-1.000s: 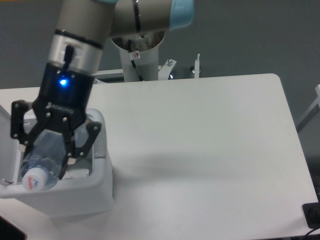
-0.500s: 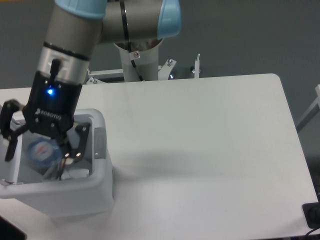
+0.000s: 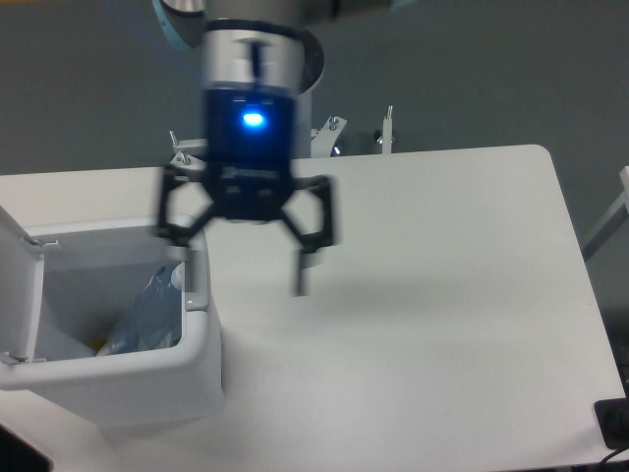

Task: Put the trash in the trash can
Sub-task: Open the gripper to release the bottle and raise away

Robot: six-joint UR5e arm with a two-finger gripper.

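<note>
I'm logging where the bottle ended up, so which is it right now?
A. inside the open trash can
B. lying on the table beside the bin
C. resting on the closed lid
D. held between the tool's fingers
A: the bottle lies inside the open trash can, while the tool hangs open and empty above the table.

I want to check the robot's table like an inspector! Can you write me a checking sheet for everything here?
Surface: white rounded-corner table, mostly bare where it shows.
Job's things: clear bluish crinkled plastic bottle lies inside the boxy white plastic trash can; hinged lid open. Paper wad: nothing seen.
Clutter: black device with a cable at the table's near right corner.
Grippers: black two-finger gripper open, empty, blurred, above the table beside the can.
Cables: one on the arm's white pedestal, one at the black device.
Surroundings: dark grey wall; metal brackets behind the table.
</note>
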